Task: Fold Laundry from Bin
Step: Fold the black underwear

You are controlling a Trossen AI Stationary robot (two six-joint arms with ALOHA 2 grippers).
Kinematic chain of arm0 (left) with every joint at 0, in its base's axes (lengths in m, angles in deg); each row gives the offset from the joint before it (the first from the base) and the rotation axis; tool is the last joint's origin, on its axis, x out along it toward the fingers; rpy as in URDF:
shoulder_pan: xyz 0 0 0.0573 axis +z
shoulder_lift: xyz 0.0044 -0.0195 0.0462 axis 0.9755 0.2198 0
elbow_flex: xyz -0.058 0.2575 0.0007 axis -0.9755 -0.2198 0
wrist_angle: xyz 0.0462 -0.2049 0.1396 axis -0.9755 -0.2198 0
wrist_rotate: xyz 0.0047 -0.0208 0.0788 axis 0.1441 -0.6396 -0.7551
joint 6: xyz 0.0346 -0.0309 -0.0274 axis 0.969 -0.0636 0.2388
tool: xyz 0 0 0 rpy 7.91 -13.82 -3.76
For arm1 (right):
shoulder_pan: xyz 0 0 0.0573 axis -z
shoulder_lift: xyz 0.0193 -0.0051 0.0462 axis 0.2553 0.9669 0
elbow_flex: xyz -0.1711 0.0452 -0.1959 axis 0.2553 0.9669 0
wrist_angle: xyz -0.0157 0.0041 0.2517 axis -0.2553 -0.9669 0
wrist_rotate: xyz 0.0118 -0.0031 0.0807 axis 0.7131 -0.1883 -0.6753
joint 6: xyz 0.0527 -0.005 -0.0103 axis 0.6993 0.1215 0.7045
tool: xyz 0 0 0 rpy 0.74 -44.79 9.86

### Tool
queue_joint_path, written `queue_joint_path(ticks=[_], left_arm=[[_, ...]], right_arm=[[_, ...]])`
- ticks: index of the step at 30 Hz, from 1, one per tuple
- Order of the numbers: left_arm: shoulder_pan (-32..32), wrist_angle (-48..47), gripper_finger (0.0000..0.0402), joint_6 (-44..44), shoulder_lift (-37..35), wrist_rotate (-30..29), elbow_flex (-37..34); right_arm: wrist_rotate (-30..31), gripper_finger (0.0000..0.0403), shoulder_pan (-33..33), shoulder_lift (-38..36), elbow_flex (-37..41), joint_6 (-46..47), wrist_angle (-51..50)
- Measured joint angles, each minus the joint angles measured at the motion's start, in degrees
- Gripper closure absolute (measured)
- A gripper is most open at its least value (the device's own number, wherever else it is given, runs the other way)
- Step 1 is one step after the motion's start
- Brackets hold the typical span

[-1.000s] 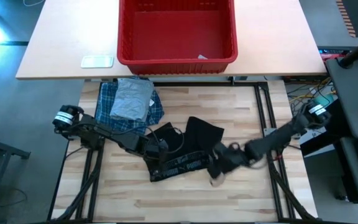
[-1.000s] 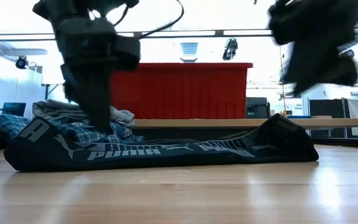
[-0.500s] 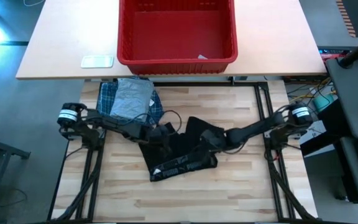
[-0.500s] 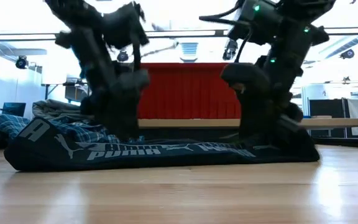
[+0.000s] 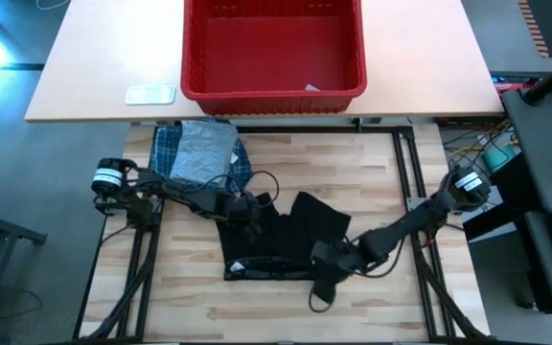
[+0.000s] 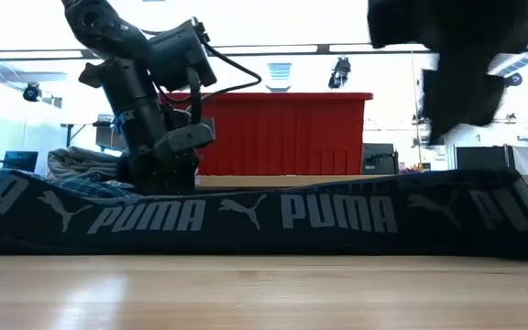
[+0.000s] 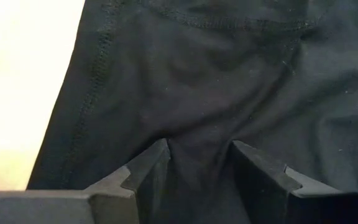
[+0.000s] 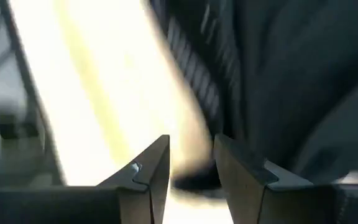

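The red bin [image 5: 273, 53] is left empty at the counter's [image 5: 372, 316] near edge. A folded pile [image 5: 199, 158] is kept beside the spread black garment [image 5: 281, 240]. It is pinned by the left hand [image 5: 247, 209], fingers parted around a fold; the right hand [image 5: 329, 264] looks narrowly open at its hem, grip uncertain. The low view shows lettering.

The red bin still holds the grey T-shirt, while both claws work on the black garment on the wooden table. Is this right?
Not quite. In the high view the red bin holds no grey T-shirt; it lies outside, on the plaid shirt in front of the bin. The left claw and right claw are indeed at the black garment.
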Motion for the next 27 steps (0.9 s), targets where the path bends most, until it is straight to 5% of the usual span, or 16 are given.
queue_joint_path(ticks=[5, 7, 11, 15, 27], left_arm=[[0.02, 0.28, 0.0238, 2.09, 0.22, 0.38, 1.24], [0.02, 0.28, 0.0238, 2.81, 0.30, 0.60, 2.16], [0.20, -1.40, 0.0238, 3.24, 0.42, 0.88, 3.64], [0.85, -3.14, 0.0238, 3.28, 0.32, 0.98, 3.48], [3.94, -5.84, 0.0238, 4.66, 0.02, 0.63, 3.33]], right_arm=[[21.25, 0.0283, 4.97, 2.46, -3.07, -0.99, 0.04], [23.72, 0.0284, 8.22, 5.47, -3.86, -1.08, -0.05], [15.10, 0.0291, 11.88, 13.66, -6.70, -2.98, 2.90], [5.58, 0.0296, 7.69, 19.94, -12.73, -5.26, 5.75], [-1.27, 0.0296, -3.26, 25.59, -23.86, -7.40, 0.39]])
